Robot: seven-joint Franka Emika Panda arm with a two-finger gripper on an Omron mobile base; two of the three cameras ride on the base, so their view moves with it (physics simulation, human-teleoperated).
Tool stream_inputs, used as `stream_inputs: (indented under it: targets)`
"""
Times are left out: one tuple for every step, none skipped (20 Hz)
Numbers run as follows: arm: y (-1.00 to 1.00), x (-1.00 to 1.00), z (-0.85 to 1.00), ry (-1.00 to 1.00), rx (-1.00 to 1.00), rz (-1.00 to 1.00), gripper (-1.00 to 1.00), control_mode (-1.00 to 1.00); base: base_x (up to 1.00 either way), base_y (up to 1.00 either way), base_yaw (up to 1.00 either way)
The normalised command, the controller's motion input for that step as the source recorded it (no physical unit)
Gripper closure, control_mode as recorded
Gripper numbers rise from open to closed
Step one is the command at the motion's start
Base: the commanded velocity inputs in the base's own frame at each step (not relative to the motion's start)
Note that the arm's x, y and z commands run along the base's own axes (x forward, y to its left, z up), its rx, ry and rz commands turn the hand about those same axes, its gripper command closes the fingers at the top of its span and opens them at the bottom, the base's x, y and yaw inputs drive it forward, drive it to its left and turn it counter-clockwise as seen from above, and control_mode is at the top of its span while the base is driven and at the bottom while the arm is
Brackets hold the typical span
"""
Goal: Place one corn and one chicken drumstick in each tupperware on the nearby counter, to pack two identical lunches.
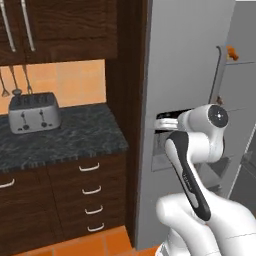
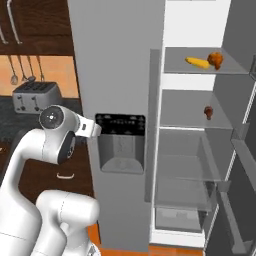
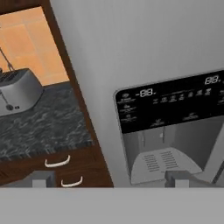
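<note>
A plain yellow corn [image 2: 197, 62] lies on the top shelf of the open fridge, with a reddish-brown chicken drumstick [image 2: 216, 59] touching its right end. Another drumstick [image 2: 208, 111] sits alone on the shelf below. My gripper [image 2: 99, 131] [image 3: 109, 179] is open and holds nothing. It points at the shut left fridge door, close to the dispenser and well left of the shelves. The speckled counter [image 1: 65, 137] [image 3: 39, 127] runs to the left of the fridge. The tupperware is out of view.
A steel toaster [image 1: 34, 112] [image 3: 17, 89] stands on the counter by the orange tiled wall. The grey fridge door [image 1: 190, 50] carries a black-panelled dispenser [image 2: 120, 142] [image 3: 170, 131]. A dark wooden panel separates fridge and counter. Drawers with silver handles [image 1: 90, 190] sit below.
</note>
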Motion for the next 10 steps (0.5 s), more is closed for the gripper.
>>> stream_inputs:
  targets:
    - [0.00,0.00,0.00,0.00,0.00,0.00,-1.00,1.00,0.00,-0.74,0.00]
    - [0.00,0.00,0.00,0.00,0.00,0.00,-1.00,1.00,0.00,-0.71,0.00]
    - [0.00,0.00,0.00,0.00,0.00,0.00,-1.00,1.00,0.00,-0.59,0.00]
    - [0.00,0.00,0.00,0.00,0.00,0.00,-1.00,1.00,0.00,-0.54,0.00]
    - [0.00,0.00,0.00,0.00,0.00,0.00,-1.00,1.00,0.00,-0.53,0.00]
    - [0.00,0.00,0.00,0.00,0.00,0.00,-1.00,1.00,0.00,-0.56,0.00]
    - [0.00,0.00,0.00,0.00,0.00,0.00,-1.00,1.00,0.00,-0.54,0.00]
    - [0.00,0.00,0.00,0.00,0.00,0.00,-1.00,1.00,0.00,-0.56,0.00]
    - [0.00,0.00,0.00,0.00,0.00,0.00,-1.00,1.00,0.00,-0.63,0.00]
    - [0.00,0.00,0.00,0.00,0.00,0.00,-1.00,1.00,0.00,-0.64,0.00]
